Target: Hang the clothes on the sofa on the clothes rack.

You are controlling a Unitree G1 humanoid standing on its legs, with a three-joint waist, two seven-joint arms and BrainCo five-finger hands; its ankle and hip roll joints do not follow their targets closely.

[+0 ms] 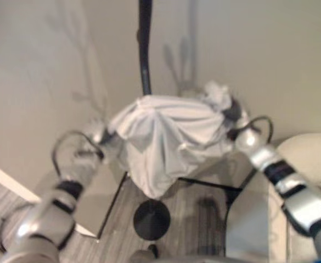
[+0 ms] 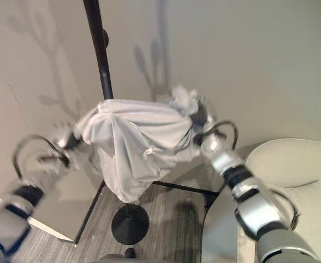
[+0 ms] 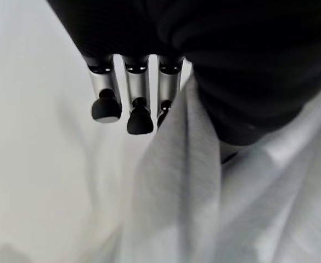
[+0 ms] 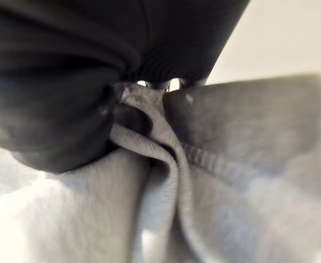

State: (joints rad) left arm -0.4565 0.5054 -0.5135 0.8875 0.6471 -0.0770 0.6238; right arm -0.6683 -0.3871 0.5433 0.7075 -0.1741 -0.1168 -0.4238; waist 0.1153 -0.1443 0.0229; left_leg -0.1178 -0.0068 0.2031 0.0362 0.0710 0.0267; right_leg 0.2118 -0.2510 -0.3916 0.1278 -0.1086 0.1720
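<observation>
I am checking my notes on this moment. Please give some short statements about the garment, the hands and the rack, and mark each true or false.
1. The grey garment is held up between both hands. True.
2. The garment lies flat on the sofa. False: it is in the air in front of the rack pole.
3. The right hand is bunching cloth. True.
4. The left hand holds nothing. False: cloth runs in beside its fingers.
5. The rack base is square and white. False: it is round and dark.

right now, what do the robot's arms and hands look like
Both arms are silver-grey segments broken by dark bands. The left hand has silver fingers ending in rounded dark tips, under a dark ribbed cover. The right hand shows the same dark ribbed cover. A thin black cable loops beside each wrist.
</observation>
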